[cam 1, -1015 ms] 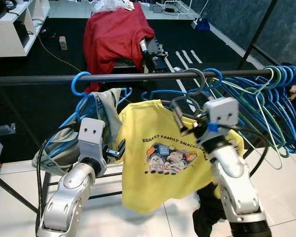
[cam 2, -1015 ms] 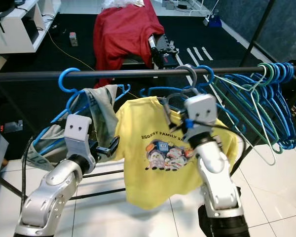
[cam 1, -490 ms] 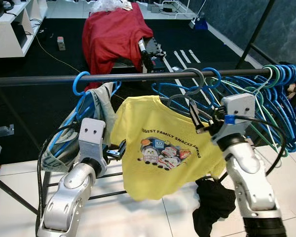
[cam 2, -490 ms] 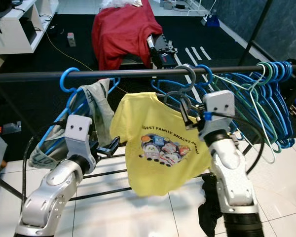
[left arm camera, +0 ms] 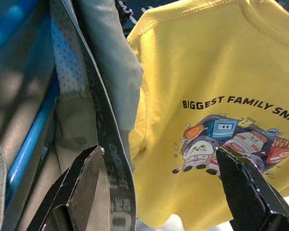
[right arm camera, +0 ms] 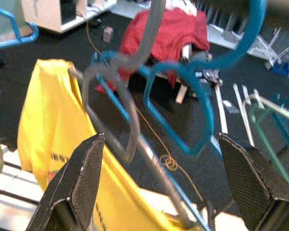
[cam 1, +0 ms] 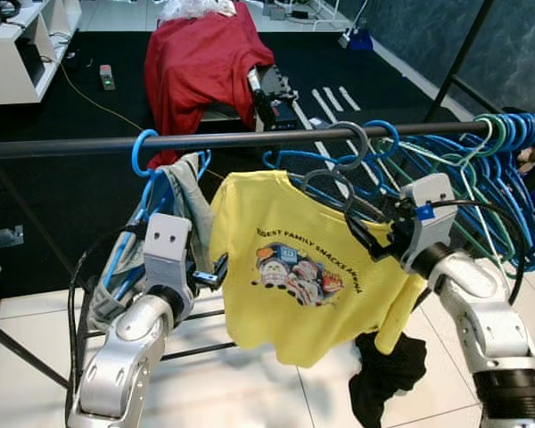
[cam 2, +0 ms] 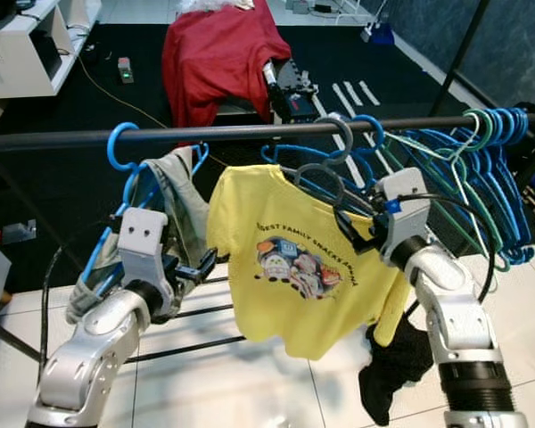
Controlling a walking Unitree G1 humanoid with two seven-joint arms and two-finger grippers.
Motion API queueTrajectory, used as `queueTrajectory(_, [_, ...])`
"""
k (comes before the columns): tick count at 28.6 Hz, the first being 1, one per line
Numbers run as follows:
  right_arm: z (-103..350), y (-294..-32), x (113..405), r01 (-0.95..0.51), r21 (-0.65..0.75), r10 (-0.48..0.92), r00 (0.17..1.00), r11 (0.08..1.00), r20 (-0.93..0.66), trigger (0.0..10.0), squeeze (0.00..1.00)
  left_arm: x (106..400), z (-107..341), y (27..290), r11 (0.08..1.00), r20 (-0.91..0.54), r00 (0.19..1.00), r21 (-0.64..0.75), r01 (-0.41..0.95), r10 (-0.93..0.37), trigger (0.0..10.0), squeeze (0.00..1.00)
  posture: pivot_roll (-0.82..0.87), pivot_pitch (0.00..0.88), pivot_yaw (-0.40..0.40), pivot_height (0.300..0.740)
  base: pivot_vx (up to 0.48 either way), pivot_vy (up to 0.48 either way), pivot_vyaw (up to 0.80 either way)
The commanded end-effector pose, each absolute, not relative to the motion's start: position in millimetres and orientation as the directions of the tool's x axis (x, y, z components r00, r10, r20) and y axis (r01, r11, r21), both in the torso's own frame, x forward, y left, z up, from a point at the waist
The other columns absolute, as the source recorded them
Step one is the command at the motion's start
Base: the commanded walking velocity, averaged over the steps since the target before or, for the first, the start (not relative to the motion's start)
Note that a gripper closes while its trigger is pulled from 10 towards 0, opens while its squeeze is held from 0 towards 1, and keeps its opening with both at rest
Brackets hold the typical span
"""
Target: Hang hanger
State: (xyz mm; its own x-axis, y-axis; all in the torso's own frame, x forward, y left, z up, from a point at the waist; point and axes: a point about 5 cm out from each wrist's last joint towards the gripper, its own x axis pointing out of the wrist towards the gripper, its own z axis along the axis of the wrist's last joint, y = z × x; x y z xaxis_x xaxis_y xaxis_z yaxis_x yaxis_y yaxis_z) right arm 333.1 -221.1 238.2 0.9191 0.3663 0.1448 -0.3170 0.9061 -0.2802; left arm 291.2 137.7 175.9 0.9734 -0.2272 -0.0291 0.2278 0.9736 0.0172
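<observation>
Up at the black rail (cam 1: 232, 140), the grey hanger (cam 1: 343, 174) is hooked over the bar, its thick plastic hook curled on top, carrying the soft yellow T-shirt (cam 1: 308, 267) with a cartoon print. The right gripper (cam 1: 364, 234) sits just beside the hanger's shoulder, fingers spread wide in its wrist view, the grey plastic between them but not pinched. A second ago it was right up under the hook; now that arm has swung out to the right and dropped lower, and the shirt hangs freer. The left gripper (cam 1: 216, 272) is wide open too, holding nothing, near the shirt's hem beside a grey garment (cam 1: 189, 196) on a blue hanger (cam 1: 152, 169). Smooth blue and green hangers (cam 1: 490, 178) crowd the rail's right end.
</observation>
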Motion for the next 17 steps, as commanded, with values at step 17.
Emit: queueTrajectory(17, [237.4,-249.1,344.4,-0.515,-0.199,0.53,0.847,0.834,0.03,10.0,0.0,289.6,170.7,137.8,0.969,-0.06,0.968,0.021,0.245,-0.243,10.0,0.0,-0.06,0.225,-0.042,0.74,0.0,0.0,0.0])
